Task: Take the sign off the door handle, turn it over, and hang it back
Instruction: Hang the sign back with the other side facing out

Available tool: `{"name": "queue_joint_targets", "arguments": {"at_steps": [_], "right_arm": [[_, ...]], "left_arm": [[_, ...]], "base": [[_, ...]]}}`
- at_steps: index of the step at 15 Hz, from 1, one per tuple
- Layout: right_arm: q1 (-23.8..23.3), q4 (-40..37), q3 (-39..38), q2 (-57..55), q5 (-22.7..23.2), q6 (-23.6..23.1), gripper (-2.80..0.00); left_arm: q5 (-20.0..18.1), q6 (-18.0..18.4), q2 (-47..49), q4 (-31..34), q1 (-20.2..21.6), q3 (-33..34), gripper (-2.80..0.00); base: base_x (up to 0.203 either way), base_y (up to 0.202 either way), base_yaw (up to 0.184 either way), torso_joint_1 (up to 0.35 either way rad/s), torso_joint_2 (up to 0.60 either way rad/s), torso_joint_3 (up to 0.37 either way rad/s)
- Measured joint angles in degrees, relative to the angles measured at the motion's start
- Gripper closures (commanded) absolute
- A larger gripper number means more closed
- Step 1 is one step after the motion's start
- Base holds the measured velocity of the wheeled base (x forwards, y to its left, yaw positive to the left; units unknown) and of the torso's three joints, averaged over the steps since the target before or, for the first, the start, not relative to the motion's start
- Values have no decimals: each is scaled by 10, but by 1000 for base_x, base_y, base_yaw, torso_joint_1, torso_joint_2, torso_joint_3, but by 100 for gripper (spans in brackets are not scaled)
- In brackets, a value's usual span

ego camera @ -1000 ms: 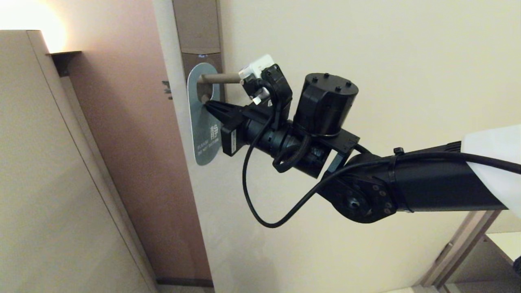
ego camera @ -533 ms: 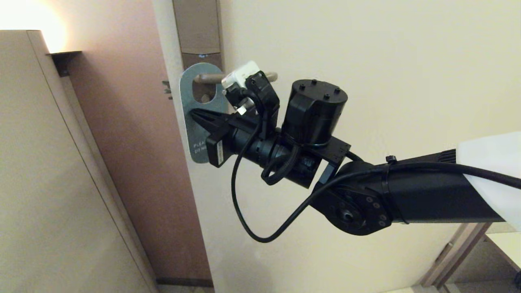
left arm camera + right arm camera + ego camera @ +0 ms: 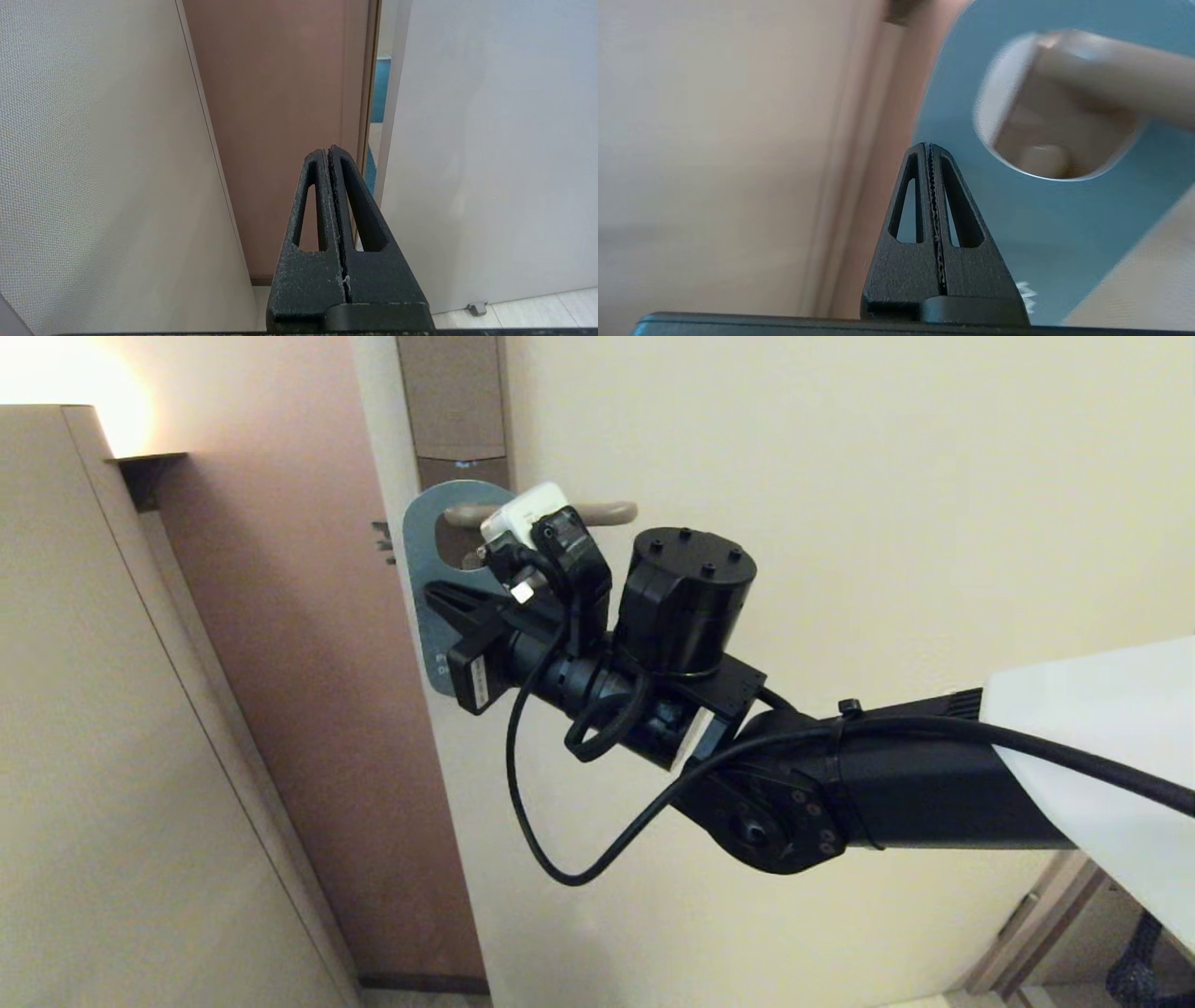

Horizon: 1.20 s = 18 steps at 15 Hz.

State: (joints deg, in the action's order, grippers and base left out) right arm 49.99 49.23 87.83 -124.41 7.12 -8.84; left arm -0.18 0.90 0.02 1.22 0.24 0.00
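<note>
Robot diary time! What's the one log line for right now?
right tool: shut, against blue oval-holed door sign | sign: hanging on slim beige metal door handle, blue face out | left tool: shut, parked away

Blue sign (image 3: 417, 537) hanging on beige door handle (image 3: 597, 512), tilted.

The door handle (image 3: 597, 511) runs through the sign (image 3: 422, 537) hole, blocking it. The right end effector (image 3: 441, 602) fills the space under the handle. The wall (image 3: 840, 476) past the tip is open.

Warm glow upper left (glaring), blurred sign (image 3: 1017, 224) close-up
</note>
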Motion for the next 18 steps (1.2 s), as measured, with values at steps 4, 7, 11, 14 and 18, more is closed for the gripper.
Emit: {"name": "queue_joint_targets", "arguments": {"at_steps": [4, 7, 11, 14, 18], "right_arm": [[-2, 0, 10, -12, -15, -1, 0], [-3, 0, 13, -19, -41, -1, 0], [-5, 0, 13, -29, -73, 0, 0], [-6, 0, 14, -34, -86, -1, 0], [-7, 0, 14, -37, -86, -1, 0]], "left_arm": [[0, 0, 0, 0, 0, 0, 0], [0, 0, 0, 0, 0, 0, 0], [0, 0, 0, 0, 0, 0, 0], [0, 0, 0, 0, 0, 0, 0], [0, 0, 0, 0, 0, 0, 0]], "base": [[0, 0, 0, 0, 0, 0], [0, 0, 0, 0, 0, 0], [0, 0, 0, 0, 0, 0], [0, 0, 0, 0, 0, 0], [0, 0, 0, 0, 0, 0]]}}
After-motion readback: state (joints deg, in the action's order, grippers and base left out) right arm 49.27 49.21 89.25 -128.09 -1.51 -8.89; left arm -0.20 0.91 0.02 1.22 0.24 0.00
